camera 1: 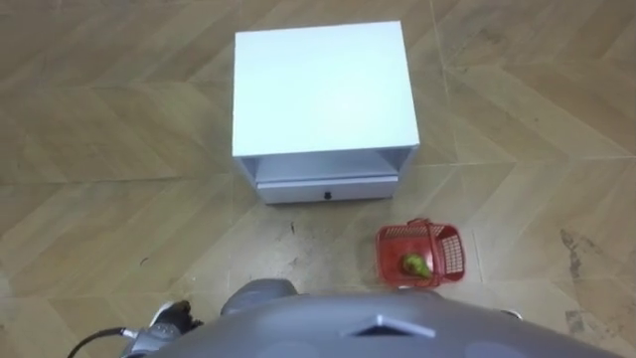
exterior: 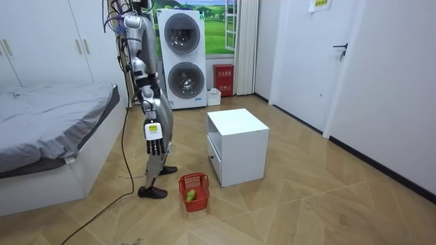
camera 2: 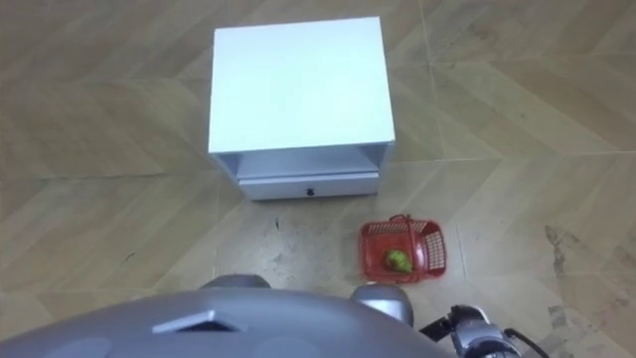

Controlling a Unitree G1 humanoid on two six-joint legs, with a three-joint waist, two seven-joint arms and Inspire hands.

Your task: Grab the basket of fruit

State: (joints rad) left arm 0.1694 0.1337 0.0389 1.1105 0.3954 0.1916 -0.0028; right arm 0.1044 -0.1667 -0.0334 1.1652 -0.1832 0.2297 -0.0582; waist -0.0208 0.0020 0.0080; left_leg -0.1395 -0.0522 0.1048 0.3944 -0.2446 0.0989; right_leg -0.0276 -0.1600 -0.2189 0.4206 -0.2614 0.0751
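Note:
The red fruit basket (camera 1: pixel 421 251) stands on the wooden floor, just in front of me and to my right, with its handle lying across the top. A green fruit (camera 1: pixel 415 266) lies inside it. The basket (exterior: pixel 194 191) is beside my feet in the room view, and I stand upright over it. My right hand (exterior: pixel 154 145) hangs at my side with relaxed fingers, well above the basket and holding nothing; it also appears as my right hand (camera 2: pixel 478 332) at the lower edge. My left hand (camera 1: pixel 166 321) peeks in at the lower left, far from the basket.
A white cabinet (camera 1: pixel 323 89) with a drawer (camera 1: pixel 326 189) low in its front stands just beyond the basket. A bed (exterior: pixel 54 129) is behind me. Stacked washing machines (exterior: pixel 183 58) stand against the far wall. Open wooden floor lies around the basket.

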